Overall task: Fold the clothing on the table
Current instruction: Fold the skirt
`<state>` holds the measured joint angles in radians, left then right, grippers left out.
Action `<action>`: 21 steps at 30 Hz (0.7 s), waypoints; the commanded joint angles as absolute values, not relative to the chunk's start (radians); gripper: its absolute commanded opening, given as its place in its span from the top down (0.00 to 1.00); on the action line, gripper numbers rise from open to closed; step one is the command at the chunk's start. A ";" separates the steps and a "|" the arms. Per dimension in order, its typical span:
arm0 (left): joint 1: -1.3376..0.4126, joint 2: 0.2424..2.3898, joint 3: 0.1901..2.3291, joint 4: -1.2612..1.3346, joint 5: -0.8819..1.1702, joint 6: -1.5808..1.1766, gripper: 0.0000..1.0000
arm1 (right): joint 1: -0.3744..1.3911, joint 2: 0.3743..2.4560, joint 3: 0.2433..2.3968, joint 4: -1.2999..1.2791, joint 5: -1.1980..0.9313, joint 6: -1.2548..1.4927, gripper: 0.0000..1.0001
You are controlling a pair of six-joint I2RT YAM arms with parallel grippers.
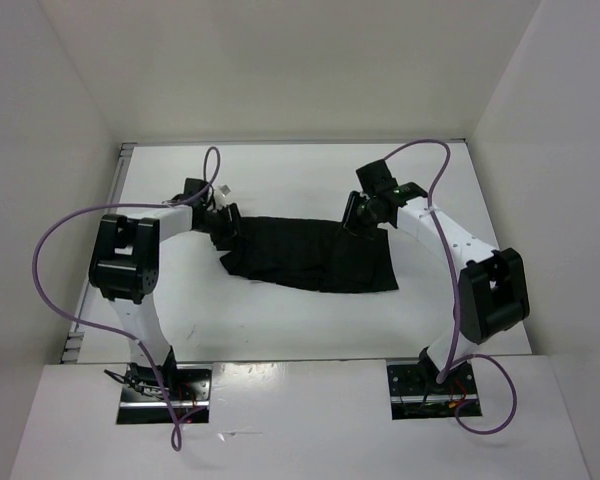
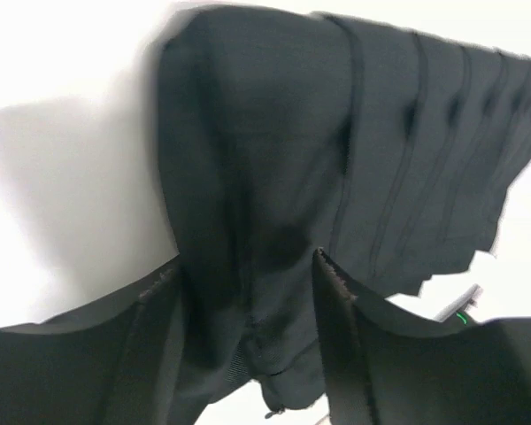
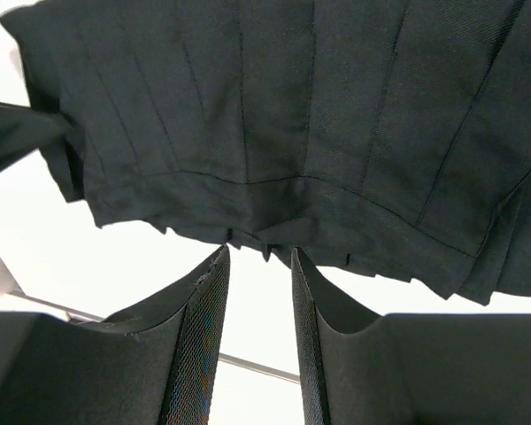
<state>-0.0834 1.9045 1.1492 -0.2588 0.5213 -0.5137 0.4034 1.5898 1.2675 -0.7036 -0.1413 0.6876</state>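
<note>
The left wall (image 1: 40, 150) stands close beside the left arm's elbow. No strip of bare table (image 1: 280, 170) lies between it and the elbow, but bare table runs behind the arms to the back wall.

The left gripper (image 1: 221, 222) sits at the left end of the clothing (image 1: 310, 255), which is bunched into a hump there. In the wrist view its fingers (image 2: 164, 310) stand wide apart and the black fabric fills the gap between them, touching both. The picture is smeared, so I cannot tell whether the fabric is clamped or only lying between the fingers.

The clothing lies across the middle of the table as a long dark strip, its pleats running across its width. It is well clear of every wall, with open table on its far side and on the near side towards the bases.

The right gripper (image 1: 352, 215) is at the far right corner of the clothing. Its fingers (image 3: 203, 328) are partly apart with nothing between them, and the pleated hem lies just beyond the tips, with bare table under the gap.

To the right of the clothing lies open table, up to the right wall.
</note>
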 commanded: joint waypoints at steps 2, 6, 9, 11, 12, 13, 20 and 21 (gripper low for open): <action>-0.133 1.999 1.095 -0.256 0.586 -0.534 0.48 | 0.403 1.566 1.261 -0.696 -0.114 0.693 0.60; -0.167 2.045 1.095 -0.225 0.638 -0.578 1.00 | 0.403 1.575 1.261 -0.678 -0.124 0.683 0.60; -0.167 2.025 1.115 -0.236 0.615 -0.587 1.00 | 0.403 1.641 1.279 -0.678 -0.124 0.663 0.60; -0.167 1.956 1.124 -0.261 0.601 -0.588 1.00 | 0.403 1.675 1.301 -0.657 -0.124 0.649 0.65; -0.167 1.939 1.124 -0.273 0.588 -0.588 1.00 | 0.403 1.695 1.328 -0.657 -0.124 0.635 0.71; -0.167 1.925 1.149 -0.285 0.588 -0.578 1.00 | 0.403 1.739 1.345 -0.646 -0.124 0.635 0.79; -0.167 1.907 1.167 -0.308 0.597 -0.569 1.00 | 0.413 1.913 1.431 -0.600 -0.216 0.601 1.00; -0.167 1.907 1.167 -0.317 0.597 -0.569 1.00 | 0.413 1.925 1.431 -0.585 -0.216 0.601 1.00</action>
<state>-0.1665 1.9450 1.1412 -0.2829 0.6079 -0.5980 0.4034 1.8957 1.3880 -0.6495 -0.1772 0.6228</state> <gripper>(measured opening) 0.032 0.001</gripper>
